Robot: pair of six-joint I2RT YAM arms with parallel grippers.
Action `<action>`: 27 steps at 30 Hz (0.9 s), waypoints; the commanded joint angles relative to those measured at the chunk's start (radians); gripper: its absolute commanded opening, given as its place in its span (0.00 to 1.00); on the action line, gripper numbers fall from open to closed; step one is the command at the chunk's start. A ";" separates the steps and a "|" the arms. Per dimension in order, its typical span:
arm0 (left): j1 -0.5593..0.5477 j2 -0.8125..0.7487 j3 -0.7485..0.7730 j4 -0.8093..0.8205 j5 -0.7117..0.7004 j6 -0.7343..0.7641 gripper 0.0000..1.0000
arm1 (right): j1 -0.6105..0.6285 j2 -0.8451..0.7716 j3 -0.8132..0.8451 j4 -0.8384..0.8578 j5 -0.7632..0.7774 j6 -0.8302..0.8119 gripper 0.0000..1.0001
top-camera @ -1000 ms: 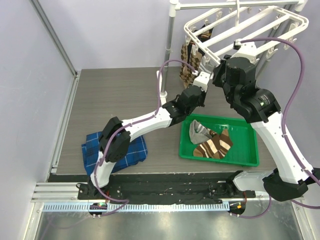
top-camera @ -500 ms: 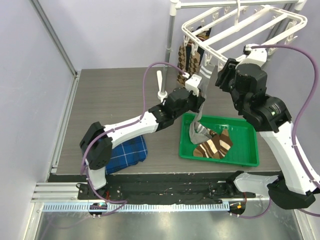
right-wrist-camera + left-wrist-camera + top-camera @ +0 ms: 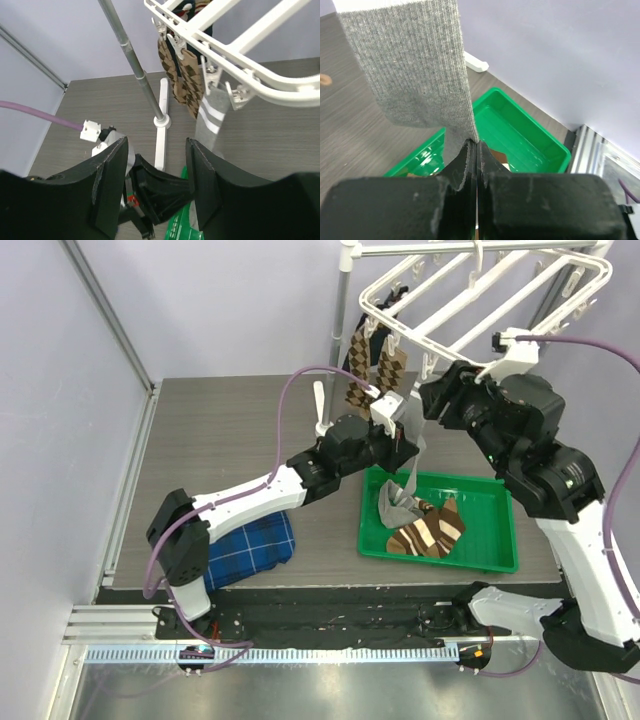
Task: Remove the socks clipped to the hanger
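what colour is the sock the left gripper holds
Grey sock with white bands, clearest in the right wrist view.

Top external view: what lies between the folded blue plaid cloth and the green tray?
Nothing: only bare tabletop separates the blue plaid cloth from the green tray, seen plainly in the top external view.

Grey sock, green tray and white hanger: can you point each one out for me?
grey sock (image 3: 420, 65), left wrist view, on its ribbed fabric.
green tray (image 3: 490, 525), top external view, on its bare floor.
white hanger (image 3: 285, 85), right wrist view, on its near rail.
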 commanded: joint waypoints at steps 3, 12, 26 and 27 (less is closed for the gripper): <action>0.000 -0.083 -0.011 0.016 0.078 -0.013 0.00 | -0.002 0.096 0.029 0.104 -0.003 -0.035 0.56; 0.000 -0.098 -0.041 0.059 0.138 -0.073 0.00 | -0.016 0.161 0.052 0.102 0.187 -0.079 0.54; 0.000 -0.088 -0.055 0.102 0.152 -0.117 0.00 | -0.160 0.223 0.093 0.063 0.091 -0.024 0.53; -0.001 -0.086 -0.052 0.102 0.153 -0.122 0.00 | -0.161 0.225 0.095 0.064 0.095 -0.024 0.53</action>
